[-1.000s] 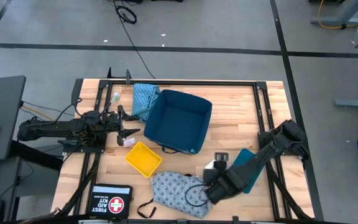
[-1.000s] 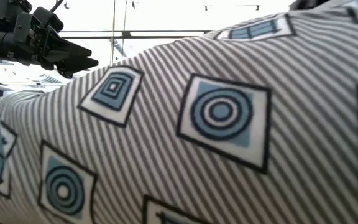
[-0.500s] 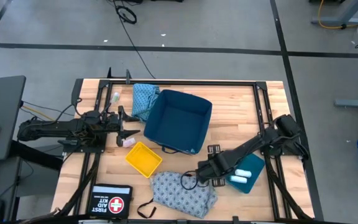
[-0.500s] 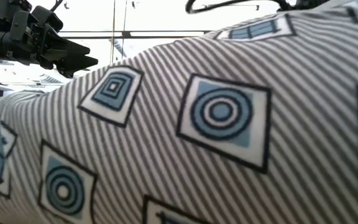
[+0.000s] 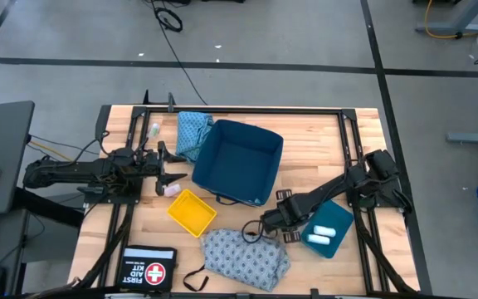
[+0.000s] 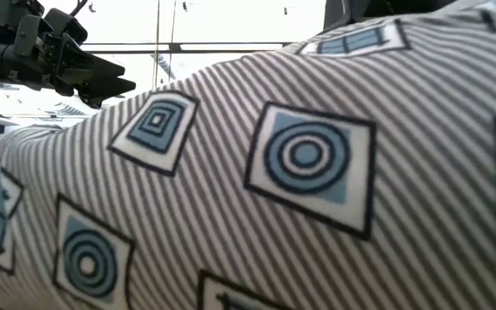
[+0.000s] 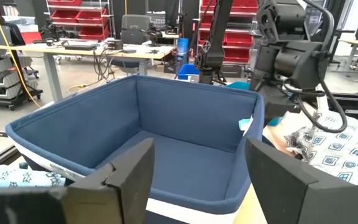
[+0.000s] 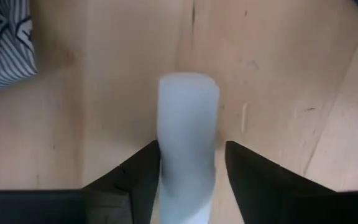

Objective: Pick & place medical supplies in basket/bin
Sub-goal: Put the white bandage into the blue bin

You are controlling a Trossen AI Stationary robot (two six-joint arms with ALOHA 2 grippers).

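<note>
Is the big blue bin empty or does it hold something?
Empty: the blue bin shows only its bare floor in both the high and left wrist views.

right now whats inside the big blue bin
The big blue bin looks empty: the left wrist view shows a bare floor. Its near corners are hidden behind the left gripper. The right gripper is open around a white roll outside it.

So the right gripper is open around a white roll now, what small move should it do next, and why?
Probably close it on the white roll. In the right wrist view the right gripper is still part open around the white roll above bare table wood, and from above it sits just outside the bin's near corner, so the roll is not over the opening yet.
</note>
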